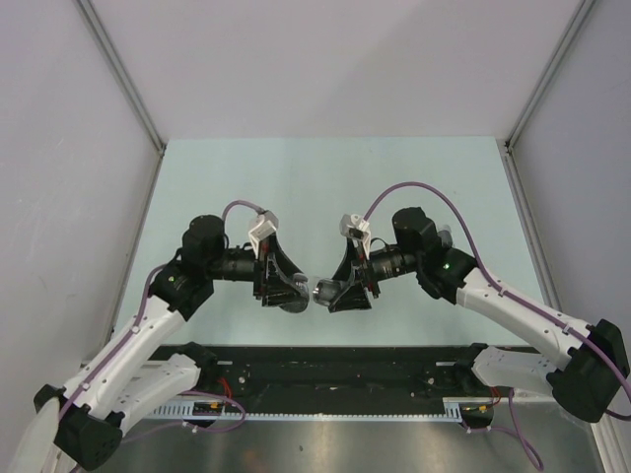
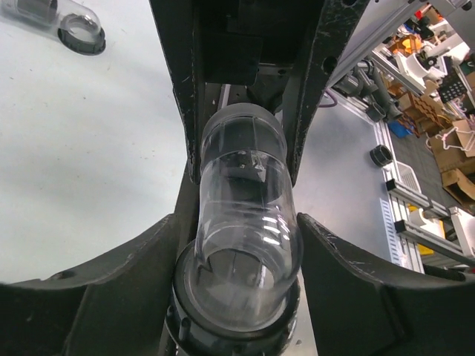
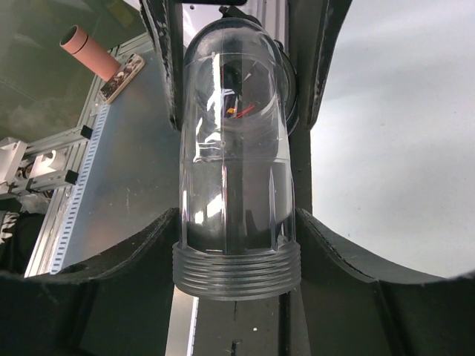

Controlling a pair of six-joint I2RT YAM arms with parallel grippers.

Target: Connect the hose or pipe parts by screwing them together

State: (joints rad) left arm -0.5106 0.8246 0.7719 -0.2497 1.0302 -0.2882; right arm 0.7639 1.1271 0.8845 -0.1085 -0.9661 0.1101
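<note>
Both pipe parts are held above the table, end to end. My left gripper is shut on a clear elbow pipe with a dark ring nut; a finger presses each side of it. My right gripper is shut on a clear pipe whose threaded end points away from the ring. The two ends are very close in the top view; I cannot tell whether they touch.
Another clear pipe piece with a dark ring lies on the pale table in the left wrist view. White walls enclose the table on three sides. A black rail with the arm bases runs along the near edge.
</note>
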